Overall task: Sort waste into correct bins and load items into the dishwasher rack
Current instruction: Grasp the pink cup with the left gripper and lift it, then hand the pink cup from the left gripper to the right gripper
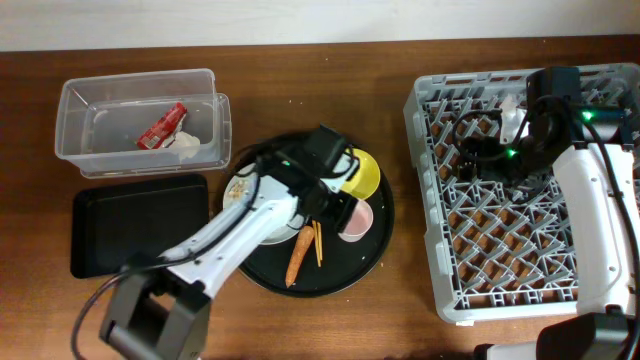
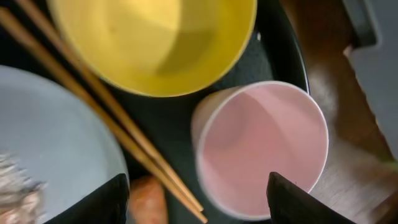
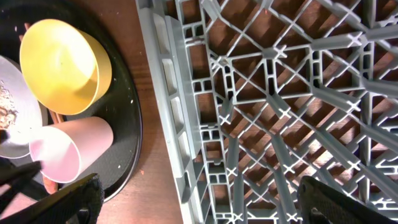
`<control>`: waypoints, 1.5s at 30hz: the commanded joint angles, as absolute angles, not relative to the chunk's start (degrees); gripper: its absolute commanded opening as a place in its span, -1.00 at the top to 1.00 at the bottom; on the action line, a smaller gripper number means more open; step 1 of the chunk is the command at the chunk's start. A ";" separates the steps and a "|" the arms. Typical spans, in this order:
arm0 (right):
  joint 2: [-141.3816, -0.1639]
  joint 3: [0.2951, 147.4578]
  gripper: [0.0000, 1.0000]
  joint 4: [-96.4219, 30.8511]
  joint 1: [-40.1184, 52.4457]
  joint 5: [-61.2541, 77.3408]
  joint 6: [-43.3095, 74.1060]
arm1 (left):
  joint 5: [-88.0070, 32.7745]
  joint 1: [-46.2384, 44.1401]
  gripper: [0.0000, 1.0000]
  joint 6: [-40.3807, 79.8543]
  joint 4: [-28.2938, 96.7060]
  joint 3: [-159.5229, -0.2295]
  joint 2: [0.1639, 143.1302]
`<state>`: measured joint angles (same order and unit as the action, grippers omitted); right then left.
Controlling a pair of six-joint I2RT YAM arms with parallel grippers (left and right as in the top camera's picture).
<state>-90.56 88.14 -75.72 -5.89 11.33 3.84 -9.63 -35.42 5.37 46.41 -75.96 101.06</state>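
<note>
The left gripper [image 2: 198, 196] hangs right over the pink cup [image 2: 261, 143]. Its two fingers are spread wide, one over the cup's mouth and one outside its rim, and they hold nothing. I think they are wide apart so they can drop down and pinch the cup. The cup sits at 3 o'clock on the round black tray [image 1: 350, 268], just beside the yellow bowl [image 2: 149, 37] at 1 o'clock. The wooden chopsticks [image 2: 93, 99] lie between the cup and the grey-green plate [image 2: 56, 137], which is at 9 o'clock and has food scraps [image 2: 15, 186] on it. The orange carrot [image 1: 298, 258] lies at 6 o'clock. The right gripper [image 3: 202, 202] is wide open too and holds nothing. It hangs over the left side of the dishwasher rack [image 1: 520, 250], which fills the 3 o'clock side of the table. It may be waiting there so it stays out of the other arm's way. The red wrapper [image 1: 163, 127] and the white tissue [image 1: 188, 146] are in the clear box [image 1: 70, 120] at 10 o'clock. The black rectangular tray [image 1: 140, 225] lies just below that box, and I guess the carrot and scraps belong there.
</note>
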 commanded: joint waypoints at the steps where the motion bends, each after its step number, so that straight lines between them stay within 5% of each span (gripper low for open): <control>1: -89.23 88.92 -0.97 -76.16 -5.58 11.16 3.20 | -10.26 -37.47 -0.40 4.29 45.67 -76.12 104.29; 2: -89.23 88.92 -0.97 -76.16 -5.58 11.14 3.18 | -10.24 -37.67 -0.36 4.29 45.63 -76.12 105.54; 5: -89.23 88.92 -0.97 -76.16 -5.58 11.14 3.18 | -10.22 -37.71 0.27 4.29 45.43 -76.12 106.19; 7: -89.23 88.92 -0.96 -76.38 -5.58 11.14 3.18 | -10.22 -37.71 0.27 4.29 45.52 -75.99 106.48; 9: -89.23 88.92 -0.97 -76.42 -5.58 11.14 3.18 | -10.24 -37.76 0.85 4.32 45.67 -76.03 107.09; 11: -89.23 88.92 -0.97 -76.51 -5.58 10.46 3.20 | -10.24 -37.23 1.00 4.32 45.76 -76.09 107.04; 18: -89.23 88.92 -0.97 -75.83 -5.63 8.86 3.27 | -43.07 -14.70 1.00 4.23 46.72 -79.29 98.17; 26: -89.41 88.92 -0.97 -72.18 -5.50 49.89 -14.02 | -80.42 -5.85 0.99 4.27 37.60 -79.29 98.19; 35: -89.41 88.92 -0.97 -58.39 9.45 70.15 -19.51 | -83.20 -8.23 0.99 9.87 32.69 -79.29 98.17; 45: -89.41 88.92 -0.87 -50.92 11.73 72.88 -19.51 | -87.70 -8.54 0.99 23.38 23.97 -79.29 98.15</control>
<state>-90.56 88.18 -51.27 11.09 71.44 -19.33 -86.37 -8.25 21.39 24.21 -78.54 99.20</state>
